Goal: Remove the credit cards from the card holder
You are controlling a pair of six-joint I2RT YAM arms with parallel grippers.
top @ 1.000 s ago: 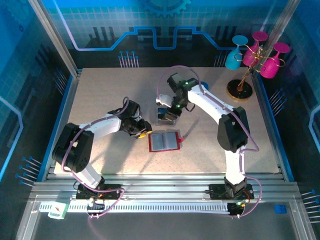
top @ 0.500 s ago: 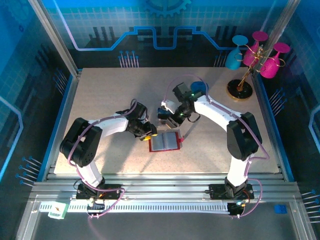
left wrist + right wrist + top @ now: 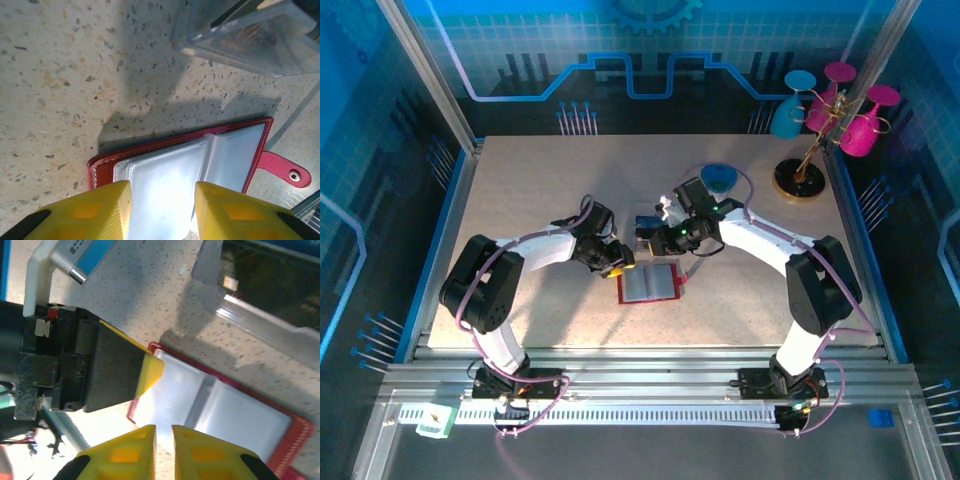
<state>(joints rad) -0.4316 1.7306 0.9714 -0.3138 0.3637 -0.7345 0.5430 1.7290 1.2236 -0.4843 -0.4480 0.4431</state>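
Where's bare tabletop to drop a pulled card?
Bare: far-left table beyond the left arm; near patch between card holder and right arm. Crowded: centre, around the holder and clear tray.

The left arm [image 3: 535,245] and the right arm [image 3: 760,240] are built of glossy white shells joined by rounded black joints, and a lilac cable [image 3: 584,203] loops loosely along each arm behind its pincer. The left gripper [image 3: 161,200] ends in two blocky yellow fingers [image 3: 95,210], dark at their roots. Behind those tips sits a black ribbed body [image 3: 100,370]. Further back, a white bracket [image 3: 42,262] carries a silver-and-blue camera module [image 3: 87,255] with a small printed code. The right gripper [image 3: 163,440] has matching yellow fingers with square recesses. A green light [image 3: 681,229] glows just behind it.
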